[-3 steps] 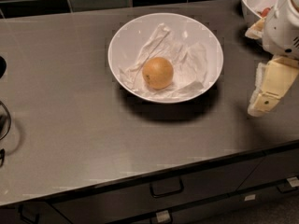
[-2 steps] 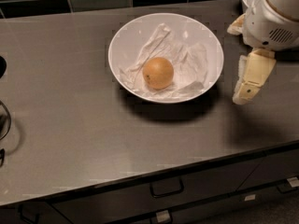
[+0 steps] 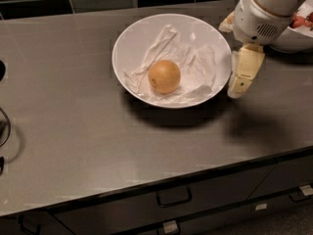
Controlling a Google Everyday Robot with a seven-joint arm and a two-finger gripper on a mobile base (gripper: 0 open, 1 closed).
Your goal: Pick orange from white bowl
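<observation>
The gripper (image 3: 234,58), spread wide and empty, hangs at the right rim of the white bowl (image 3: 131,39); the orange (image 3: 164,76) lies unpicked inside.

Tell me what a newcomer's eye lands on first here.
The orange sits alone on crumpled paper inside the white bowl, on the dark counter toward the back. Just off the bowl's right rim hangs the gripper, below the robot's bulky white arm, which enters from the top right corner.
</observation>
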